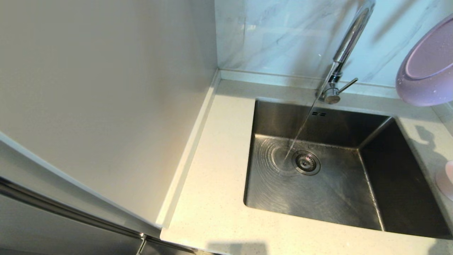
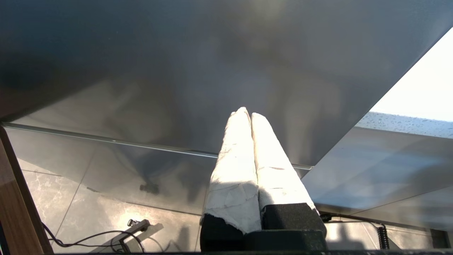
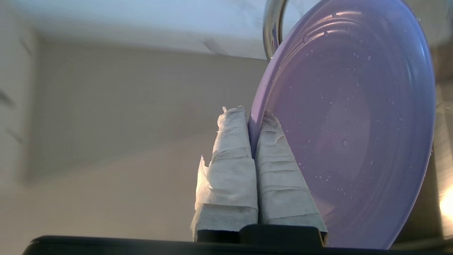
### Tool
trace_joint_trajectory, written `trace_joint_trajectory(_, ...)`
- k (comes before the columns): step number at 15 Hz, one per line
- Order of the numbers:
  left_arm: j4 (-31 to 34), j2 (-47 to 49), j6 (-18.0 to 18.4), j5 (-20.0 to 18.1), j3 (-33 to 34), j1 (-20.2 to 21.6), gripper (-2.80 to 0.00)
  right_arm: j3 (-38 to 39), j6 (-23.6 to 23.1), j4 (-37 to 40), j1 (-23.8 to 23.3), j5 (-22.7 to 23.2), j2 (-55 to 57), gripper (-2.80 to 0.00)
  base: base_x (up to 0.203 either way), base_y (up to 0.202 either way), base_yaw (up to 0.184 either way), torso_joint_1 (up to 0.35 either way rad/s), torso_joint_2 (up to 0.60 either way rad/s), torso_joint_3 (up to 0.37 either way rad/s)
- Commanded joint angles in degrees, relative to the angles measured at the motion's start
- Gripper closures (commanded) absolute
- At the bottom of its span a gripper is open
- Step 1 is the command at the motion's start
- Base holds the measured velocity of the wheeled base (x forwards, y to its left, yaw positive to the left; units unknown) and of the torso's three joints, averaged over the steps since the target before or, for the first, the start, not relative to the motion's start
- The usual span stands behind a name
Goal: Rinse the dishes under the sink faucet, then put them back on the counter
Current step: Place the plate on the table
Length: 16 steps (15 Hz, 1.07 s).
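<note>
Wide, shallow round lilac plastic plate [image 1: 428, 63] tipped up on edge at the far right of the head view, underside showing, raised clear of the counter and off to the right of the tap. Beaded with water droplets inside and out (ribbed rings around the well plain in the right wrist view [image 3: 354, 124]). Rim pinched between the two white-wrapped fingers [image 3: 230, 159] of the right gripper [image 3: 252, 117], one finger on the inner face, one behind the rim.

Tall chrome gooseneck sink faucet [image 1: 345, 49] with thin straight side lever pointing right, running: a slim stream falling slantwise into the large rectangular brushed stainless-steel sink [image 1: 339, 198] and landing just left of the round drain strainer [image 1: 306, 163], ripples spreading over the basin floor. Two small overflow slots on the back wall.

Cream-white speckled stone counter [image 1: 212, 198] wrapping the basin, low raised rim at the back and left. Sliver of a pale pink-white round bowl [image 1: 446, 179] on the counter at the right edge, mostly cut off. White marble-veined wall tiles [image 1: 276, 35] behind; plain cream side panel [image 1: 106, 88] on the left.

Left gripper [image 2: 247, 112] parked low beside a grey cabinet front, above the tiled floor, wrapped fingers pressed together on nothing.
</note>
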<state>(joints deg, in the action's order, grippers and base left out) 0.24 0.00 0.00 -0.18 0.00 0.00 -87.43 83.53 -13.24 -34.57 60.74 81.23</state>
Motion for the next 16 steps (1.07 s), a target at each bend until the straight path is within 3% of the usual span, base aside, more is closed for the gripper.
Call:
trace_joint_trajectory(1,0.0,0.0,0.0,0.0,0.0,0.0,0.00,-1.1,-14.6,0.3,1.0,1.3,2.0,0.00,0.000,0.000,0.000,0.000,0.00,0.000)
trace_joint_trajectory(4,0.0,0.0,0.0,0.0,0.0,0.0,0.00,-1.5,-33.1,7.9,1.8,0.1,2.4,0.00,0.000,0.000,0.000,0.000,0.00,0.000)
trace_joint_trajectory(6,0.0,0.0,0.0,0.0,0.0,0.0,0.00,-2.9,-43.4,18.2,4.7,-10.6,2.9,0.00,0.000,0.000,0.000,0.000,0.00,0.000)
trace_joint_trajectory(8,0.0,0.0,0.0,0.0,0.0,0.0,0.00,-3.9,-58.9,27.6,8.6,-22.7,3.6,0.00,0.000,0.000,0.000,0.000,0.00,0.000)
trace_joint_trajectory(10,0.0,0.0,0.0,0.0,0.0,0.0,0.00,-3.7,-70.1,30.4,10.1,-28.7,4.7,0.00,0.000,0.000,0.000,0.000,0.00,0.000)
trace_joint_trajectory(12,0.0,0.0,0.0,0.0,0.0,0.0,0.00,-2.5,-77.7,30.7,10.6,-29.8,5.6,0.00,0.000,0.000,0.000,0.000,0.00,0.000)
trace_joint_trajectory(16,0.0,0.0,0.0,0.0,0.0,0.0,0.00,1.6,-99.1,30.3,10.8,-31.0,7.6,0.00,0.000,0.000,0.000,0.000,0.00,0.000)
